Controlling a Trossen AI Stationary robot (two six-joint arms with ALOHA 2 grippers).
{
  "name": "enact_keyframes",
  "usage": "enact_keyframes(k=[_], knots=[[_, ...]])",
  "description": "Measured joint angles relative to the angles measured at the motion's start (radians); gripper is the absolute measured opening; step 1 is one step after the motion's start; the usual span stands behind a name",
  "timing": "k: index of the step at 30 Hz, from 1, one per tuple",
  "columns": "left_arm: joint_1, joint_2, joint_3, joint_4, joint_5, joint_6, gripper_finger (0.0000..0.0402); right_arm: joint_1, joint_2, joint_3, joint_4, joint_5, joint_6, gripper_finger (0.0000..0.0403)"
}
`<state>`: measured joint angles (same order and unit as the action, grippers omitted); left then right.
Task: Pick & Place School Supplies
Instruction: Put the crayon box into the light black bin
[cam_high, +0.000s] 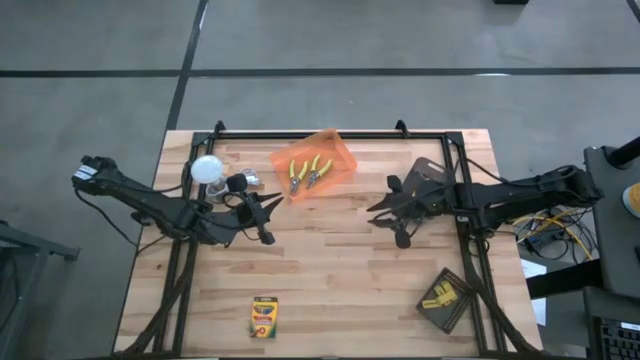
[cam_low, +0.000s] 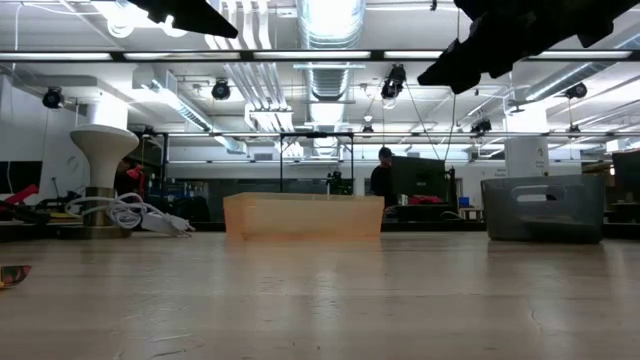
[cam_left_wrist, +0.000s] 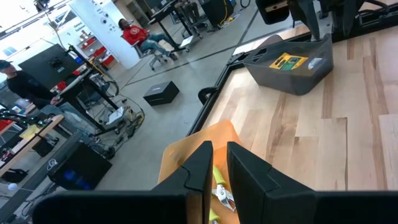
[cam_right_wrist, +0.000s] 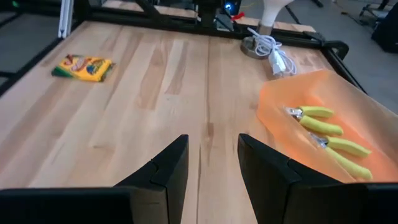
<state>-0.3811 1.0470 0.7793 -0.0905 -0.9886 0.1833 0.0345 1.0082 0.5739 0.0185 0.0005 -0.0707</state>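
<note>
We list two yellow-handled pliers (cam_high: 309, 172) already lying in the orange bin (cam_high: 340, 152), apparently the collecting point, and one crayon box (cam_high: 264, 317) alone on the surface (cam_high: 340, 280) near its front edge, its print too small to read. The left claw (cam_high: 268, 212), nearly closed, and the right claw (cam_high: 392, 217), open, both hang empty above the middle.

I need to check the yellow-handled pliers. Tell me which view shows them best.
The right wrist view: both pliers lie large and unobstructed inside the orange bin. The high view shows them small, the left wrist view only a sliver, the low view just the bin's wall.
</note>
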Motion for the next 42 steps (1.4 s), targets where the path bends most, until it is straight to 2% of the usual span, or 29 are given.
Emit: enact_keyframes(k=[23, 27, 36, 38, 42], knots=[[0.000, 0.000, 0.000, 0.000, 0.000, 0.000, 0.0053, 0.000, -0.003, 0.007, 0.009, 0.000, 0.024, 0.0137], [0.000, 0.000, 0.000, 0.000, 0.000, 0.073, 0.0053, 0.000, -0.004, 0.007, 0.009, 0.000, 0.024, 0.0137], [0.000, 0.000, 0.000, 0.000, 0.000, 0.106, 0.0053, 0.000, -0.004, 0.006, 0.009, 0.000, 0.026, 0.0137], [0.000, 0.000, 0.000, 0.003, 0.000, 0.032, 0.0053, 0.000, -0.004, 0.006, 0.009, 0.000, 0.026, 0.0137], [-0.001, 0.000, 0.001, -0.017, 0.024, -0.339, 0.0053, 0.000, -0.004, 0.006, 0.009, 0.000, 0.026, 0.0137]])
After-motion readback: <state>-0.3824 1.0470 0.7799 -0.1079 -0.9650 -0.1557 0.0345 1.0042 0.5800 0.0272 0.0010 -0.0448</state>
